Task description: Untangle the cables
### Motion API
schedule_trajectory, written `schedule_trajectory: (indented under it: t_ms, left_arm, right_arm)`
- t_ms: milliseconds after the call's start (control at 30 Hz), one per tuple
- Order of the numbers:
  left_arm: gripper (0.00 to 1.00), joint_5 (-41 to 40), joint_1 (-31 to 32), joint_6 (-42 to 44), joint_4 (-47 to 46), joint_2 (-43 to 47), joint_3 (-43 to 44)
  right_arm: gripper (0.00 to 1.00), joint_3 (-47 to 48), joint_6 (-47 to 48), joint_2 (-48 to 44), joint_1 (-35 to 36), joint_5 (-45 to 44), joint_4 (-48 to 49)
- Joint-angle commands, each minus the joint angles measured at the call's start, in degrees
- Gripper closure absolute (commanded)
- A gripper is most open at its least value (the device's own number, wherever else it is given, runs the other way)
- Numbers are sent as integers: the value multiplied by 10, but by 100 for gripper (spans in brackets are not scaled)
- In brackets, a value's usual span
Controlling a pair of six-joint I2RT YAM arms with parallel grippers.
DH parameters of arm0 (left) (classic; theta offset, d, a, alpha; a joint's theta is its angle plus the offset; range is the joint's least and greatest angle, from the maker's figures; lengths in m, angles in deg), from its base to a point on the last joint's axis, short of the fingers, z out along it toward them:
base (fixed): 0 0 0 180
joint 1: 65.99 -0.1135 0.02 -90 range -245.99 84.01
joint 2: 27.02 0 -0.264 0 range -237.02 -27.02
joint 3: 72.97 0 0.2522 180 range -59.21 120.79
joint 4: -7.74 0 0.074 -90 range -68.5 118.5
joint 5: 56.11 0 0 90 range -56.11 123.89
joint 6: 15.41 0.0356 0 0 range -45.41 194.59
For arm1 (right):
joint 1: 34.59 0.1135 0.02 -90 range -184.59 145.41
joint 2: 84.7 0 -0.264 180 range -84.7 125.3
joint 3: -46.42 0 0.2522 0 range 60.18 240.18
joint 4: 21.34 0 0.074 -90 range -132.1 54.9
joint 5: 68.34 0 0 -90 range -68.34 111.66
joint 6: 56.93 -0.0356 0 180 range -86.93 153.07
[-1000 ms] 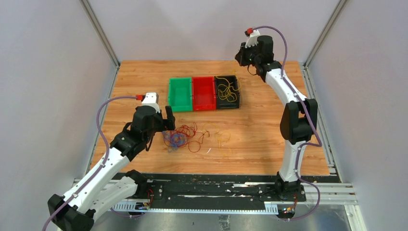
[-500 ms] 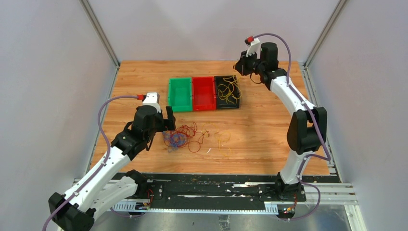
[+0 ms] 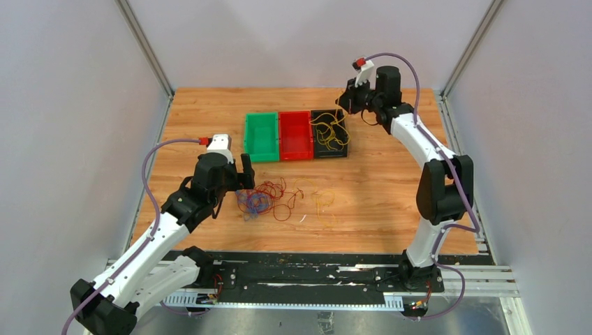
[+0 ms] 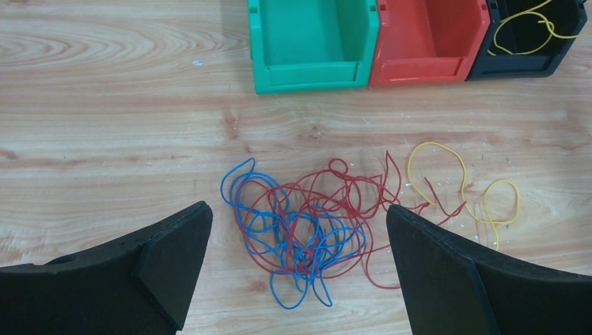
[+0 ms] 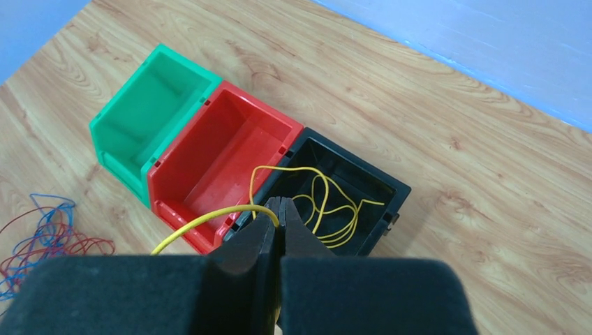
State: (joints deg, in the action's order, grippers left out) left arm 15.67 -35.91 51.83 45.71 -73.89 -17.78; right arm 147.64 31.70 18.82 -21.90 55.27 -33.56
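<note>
The cables lie in two places. A red and blue tangle (image 4: 307, 227) (image 3: 262, 200) rests on the wood between the wide-apart fingers of my left gripper (image 4: 299, 209) (image 3: 236, 185), which is open and hovers above it without touching. Loose yellow loops (image 4: 462, 183) (image 3: 322, 202) lie just right of the tangle, with red ends crossing them. My right gripper (image 5: 279, 204) (image 3: 344, 103) is shut on a yellow cable (image 5: 202, 222) above the black bin (image 5: 356, 159) (image 3: 347, 132). More yellow cable (image 5: 328, 209) is coiled inside that bin.
A green bin (image 3: 247, 137) (image 4: 311, 73) and a red bin (image 3: 295, 155) (image 4: 419, 70) stand side by side left of the black one, both without cables in them. Grey walls and metal rails border the wooden table (image 3: 391, 209).
My right arm has moved toward the front of the table, bringing the held yellow cable over the black bin. The left arm and the tangle have not moved.
</note>
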Motion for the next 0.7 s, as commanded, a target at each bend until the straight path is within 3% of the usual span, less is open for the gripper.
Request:
schedule_trajectory:
  t_ms: [0, 133, 433, 667]
  left_arm:
    - [0, -1, 1, -4, 4, 4, -5]
    - [0, -3, 1, -4, 4, 4, -5]
    - [0, -4, 1, -1, 3, -5, 0]
    - [0, -5, 1, -2, 5, -17, 1]
  right_arm:
    - [100, 30, 38, 27, 23, -76, -27]
    - [100, 45, 58, 41, 32, -151, -50]
    - [100, 13, 86, 18, 33, -175, -63]
    - [100, 46, 116, 56, 61, -212, -78]
